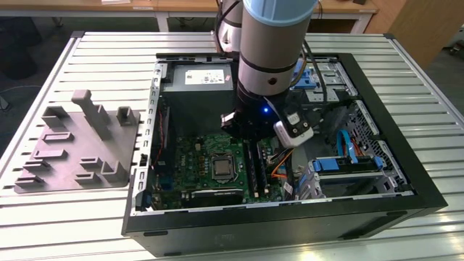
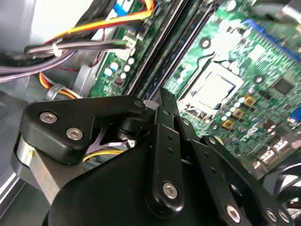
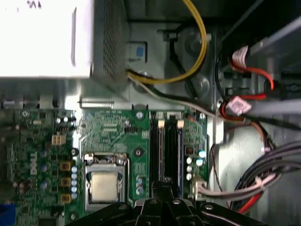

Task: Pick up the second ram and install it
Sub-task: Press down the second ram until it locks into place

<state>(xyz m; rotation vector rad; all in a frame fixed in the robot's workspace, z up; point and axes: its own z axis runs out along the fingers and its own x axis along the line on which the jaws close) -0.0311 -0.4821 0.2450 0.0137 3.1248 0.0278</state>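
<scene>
The arm [image 1: 272,49] reaches down into the open computer case [image 1: 377,215] lying on the slatted table [image 1: 94,217], and its own bulk hides much of the work in the exterior view: the hand [image 1: 250,130] sits low over the motherboard [image 1: 192,157], just above the long memory slots [image 1: 255,166], and its fingertips cannot be made out from there. In the first wrist view the slots [image 3: 169,150] run side by side away from the dark finger [image 3: 162,188], whose tip rests right at their near end. Whether a ram stick stands in a slot cannot be told; the sticks and slots blend into dark strips. The second wrist view shows the hand [image 2: 164,122] from behind, its black linkage drawn together to a narrow point, so it looks clenched, and it holds nothing. That view also gives the processor socket [image 2: 211,89] beside the slots and a bundle of cables [image 2: 80,47] on the other side. The exterior view alone shows a grey fixture tray [image 1: 73,147] on the table, at the exterior view's left of the case.
</scene>
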